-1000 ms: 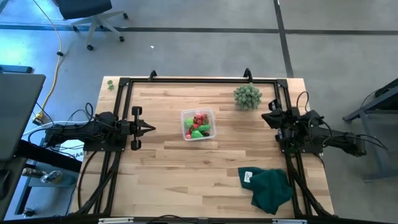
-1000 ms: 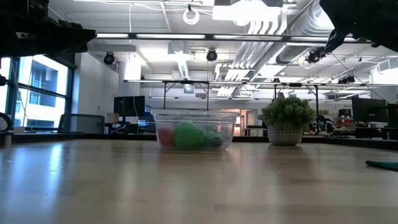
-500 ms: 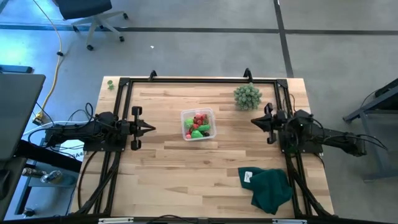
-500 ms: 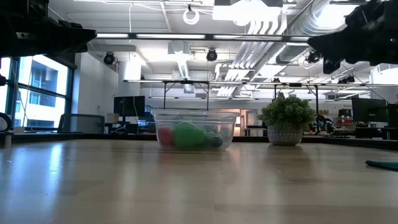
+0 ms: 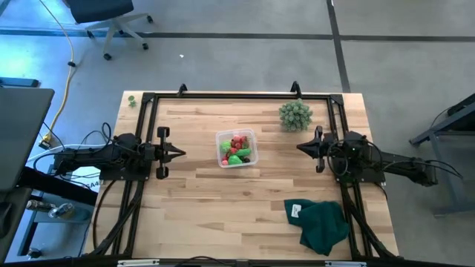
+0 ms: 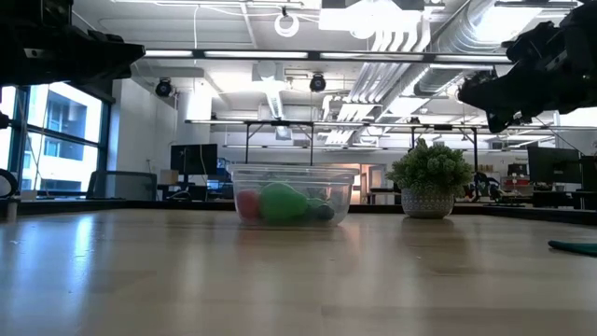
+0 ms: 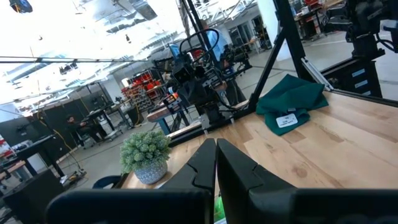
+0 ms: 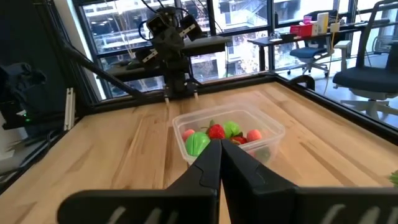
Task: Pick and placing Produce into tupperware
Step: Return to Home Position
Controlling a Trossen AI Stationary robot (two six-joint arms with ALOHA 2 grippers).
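The clear square tupperware sits on the wooden table, left of centre, with red, pink and green produce inside it; the low view shows the tupperware with a green piece and a red piece behind its wall, and the right wrist view shows the tupperware ahead of the fingers. My left gripper is shut, empty, pointing at the container from the table's left. My right gripper is shut, empty, pointing at it from the table's right, raised above the table.
A spiky grey-green bushy ball in a small pot stands near the far edge, just beyond my right gripper. A dark green cloth with a white label lies at the near right corner. A black frame runs along the table's edges.
My right gripper has come down and levelled out from an upward tilt, still pointing at the table's left, toward the tupperware, and has moved slightly leftward. The left arm and all objects have kept still.
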